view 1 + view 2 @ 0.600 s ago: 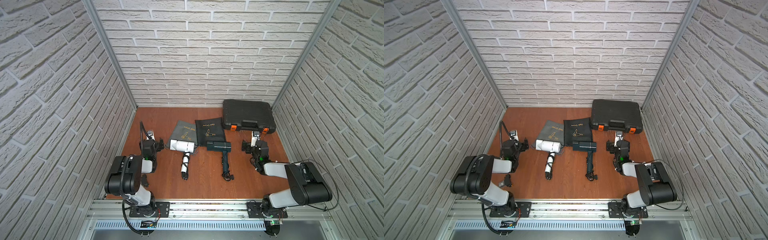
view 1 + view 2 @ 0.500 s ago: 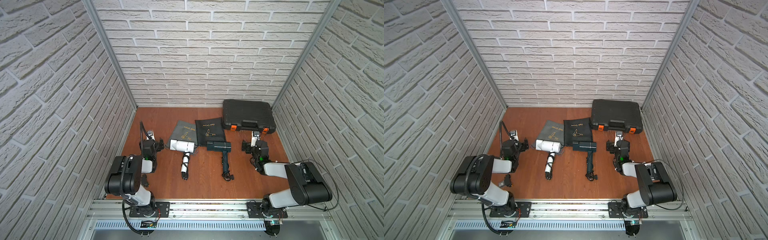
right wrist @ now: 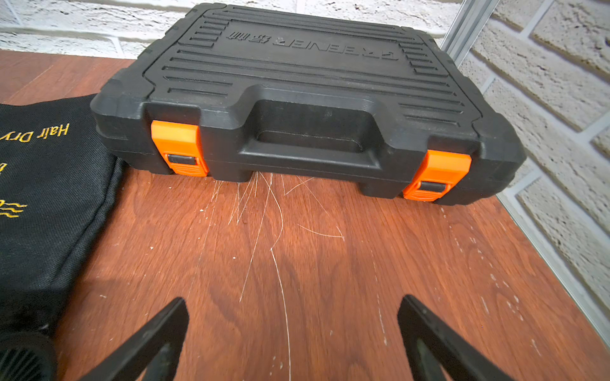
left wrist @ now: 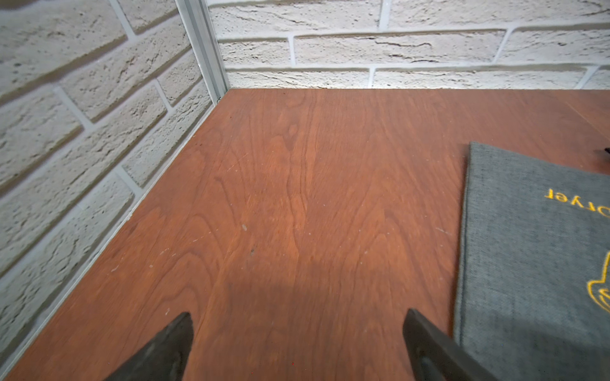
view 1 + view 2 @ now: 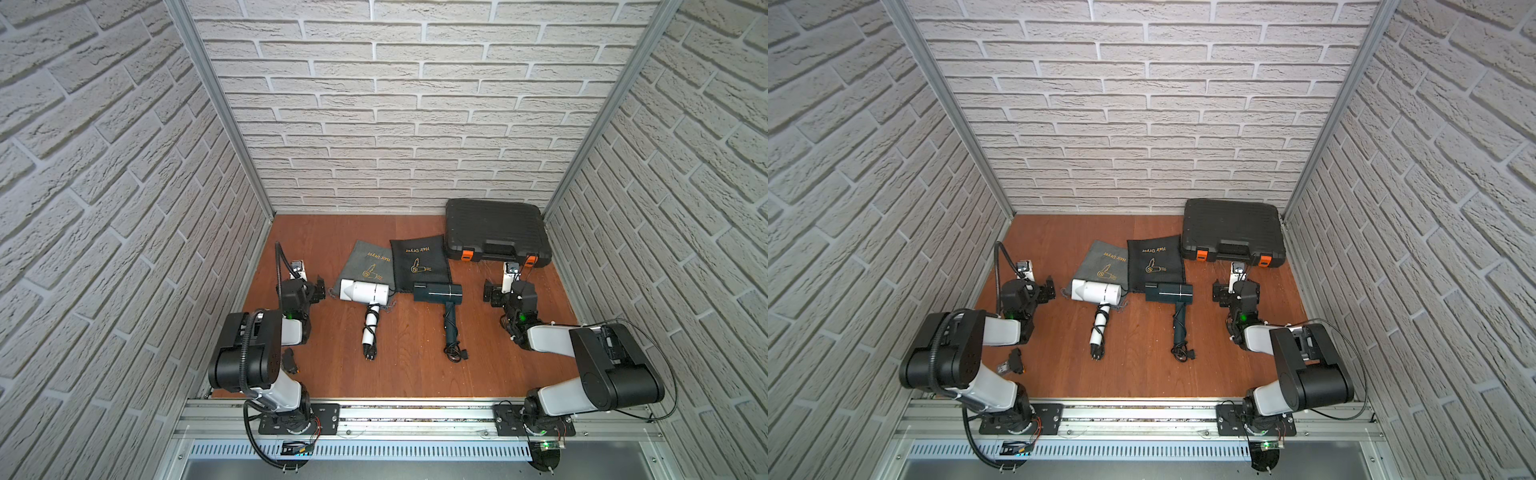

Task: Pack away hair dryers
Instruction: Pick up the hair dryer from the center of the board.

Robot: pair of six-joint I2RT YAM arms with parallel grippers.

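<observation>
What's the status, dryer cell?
Left gripper, right gripper open, empty. White dryer, dark dryer loose on table, barrels at the edges of grey bag and black bag, unpacked. Black case shut at back, clear of both dryers.

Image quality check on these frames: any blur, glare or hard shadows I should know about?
In both top views light is even with no glare, with steep wide-angle perspective on the brick walls. Left wrist view: soft shadow on the table by the left gripper, near wood slightly soft. Right wrist view: black case crisp, right gripper fingertips soft.
</observation>
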